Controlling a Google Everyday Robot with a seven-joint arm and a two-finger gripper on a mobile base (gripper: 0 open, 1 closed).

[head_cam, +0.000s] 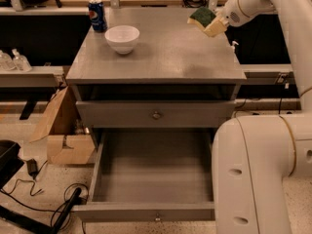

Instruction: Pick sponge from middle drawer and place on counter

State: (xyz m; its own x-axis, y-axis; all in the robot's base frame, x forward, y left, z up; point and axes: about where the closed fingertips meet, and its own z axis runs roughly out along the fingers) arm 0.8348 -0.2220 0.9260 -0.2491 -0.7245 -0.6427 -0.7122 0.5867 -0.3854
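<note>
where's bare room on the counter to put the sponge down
Bare: the middle, front and right of the counter, from the bowl to the right edge. Crowded: back left, with bowl and can. The end effector holds the sponge over the back right corner.

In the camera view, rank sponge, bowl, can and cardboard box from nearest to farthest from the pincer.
1. The sponge, held in the pincer over the counter's right rear.
2. The bowl, left on the counter.
3. The can, back-left corner.
4. The cardboard box, floor, left.
</note>
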